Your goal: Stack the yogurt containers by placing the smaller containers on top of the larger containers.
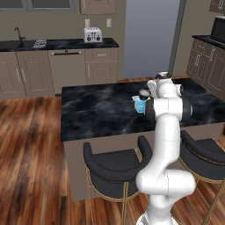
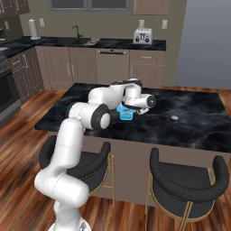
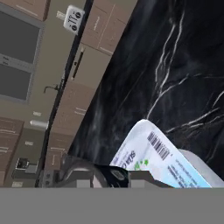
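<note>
The light blue tub (image 2: 126, 114) with a white rim stands on the black marble island (image 2: 198, 126). It also appears as the tub (image 1: 139, 106) and, very close, as the tub (image 3: 162, 161) with its barcode label facing the hand camera. A small round cup (image 2: 174, 118), pale on top and dark below, sits on the counter to the tub's right, apart from it. My gripper (image 2: 133, 108) hovers right over the tub, and the gripper (image 1: 144, 93) sits just above the tub's far side. A dark shape lies low between the tips in the hand view; I cannot identify it or read the jaws.
Two dark stools (image 1: 115, 165) (image 1: 203, 154) stand at the island's near side. Across the wooden floor runs a back counter with a toaster (image 1: 92, 34) and a sink (image 1: 19, 42). More cabinets (image 1: 206, 61) stand at the right.
</note>
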